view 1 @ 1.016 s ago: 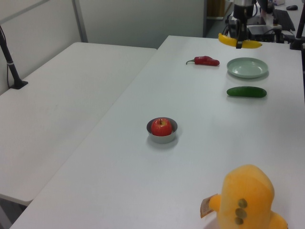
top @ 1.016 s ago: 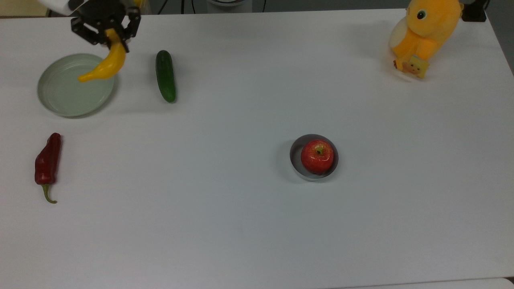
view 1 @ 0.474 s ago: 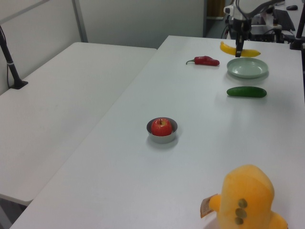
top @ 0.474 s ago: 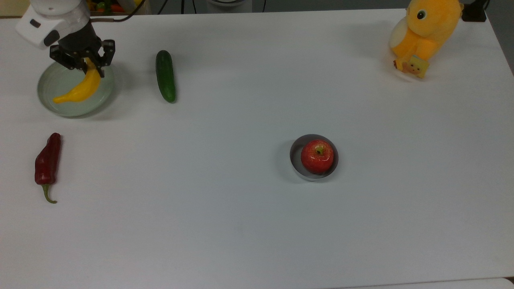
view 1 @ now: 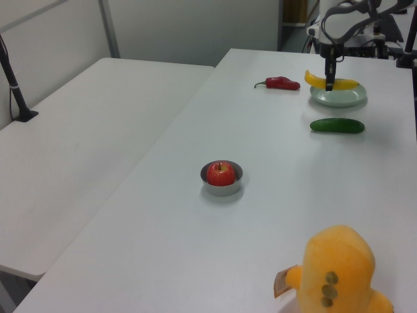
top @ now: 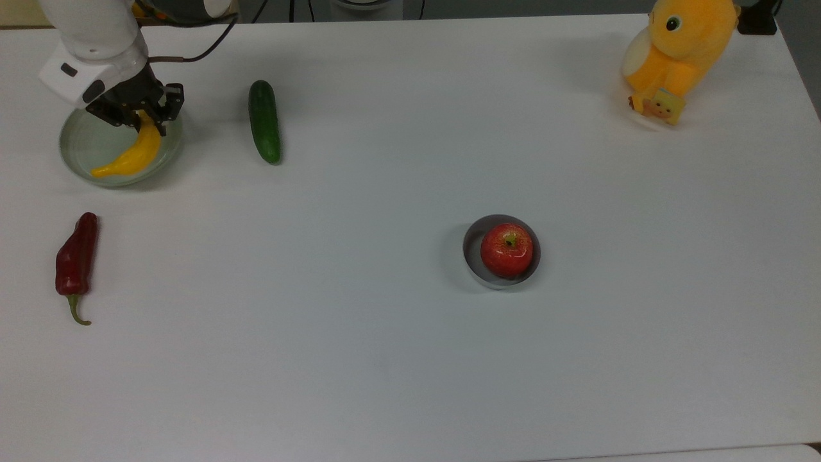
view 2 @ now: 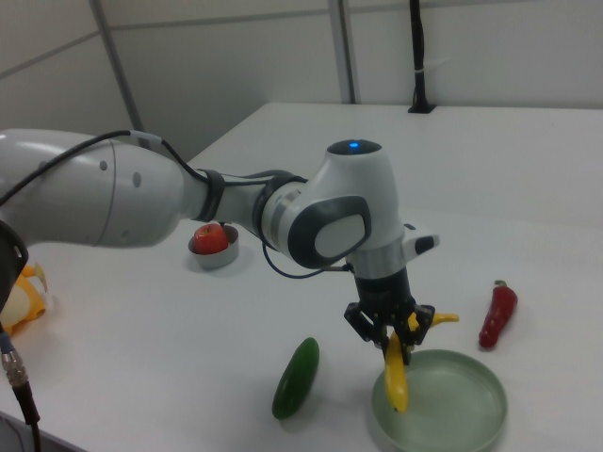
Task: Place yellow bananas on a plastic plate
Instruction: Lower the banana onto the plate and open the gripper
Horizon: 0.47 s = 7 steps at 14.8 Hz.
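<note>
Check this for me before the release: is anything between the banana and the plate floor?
Nothing visible. The gripper holds the yellow banana over the plastic plate, whose floor is bare beneath it; the cucumber lies outside the rim.

A robotics lab: long plain white tables (view 1: 117,163) stand side by side against bare grey partition walls (view 1: 189,29), with black camera stands (view 1: 16,85) clamped at nine o'clock and cabled equipment (view 1: 384,19) crowded at one o'clock.
</note>
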Each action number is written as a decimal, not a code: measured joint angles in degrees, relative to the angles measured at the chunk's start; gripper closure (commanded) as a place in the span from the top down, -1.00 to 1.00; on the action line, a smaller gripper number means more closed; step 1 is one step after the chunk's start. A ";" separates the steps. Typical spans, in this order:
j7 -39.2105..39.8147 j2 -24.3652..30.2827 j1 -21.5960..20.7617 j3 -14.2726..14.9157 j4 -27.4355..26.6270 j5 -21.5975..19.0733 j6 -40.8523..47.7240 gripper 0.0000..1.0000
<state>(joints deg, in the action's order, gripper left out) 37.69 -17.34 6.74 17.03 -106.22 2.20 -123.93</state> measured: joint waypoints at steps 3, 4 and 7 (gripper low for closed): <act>0.01 -1.13 0.29 0.01 -0.77 0.31 -2.00 -0.51; 0.01 -1.44 0.45 0.01 -0.97 0.46 -2.50 -0.31; 0.03 -2.15 0.72 0.02 -1.23 0.61 -3.01 0.32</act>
<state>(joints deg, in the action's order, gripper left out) 37.71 -19.49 7.46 17.06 -107.45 2.80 -126.94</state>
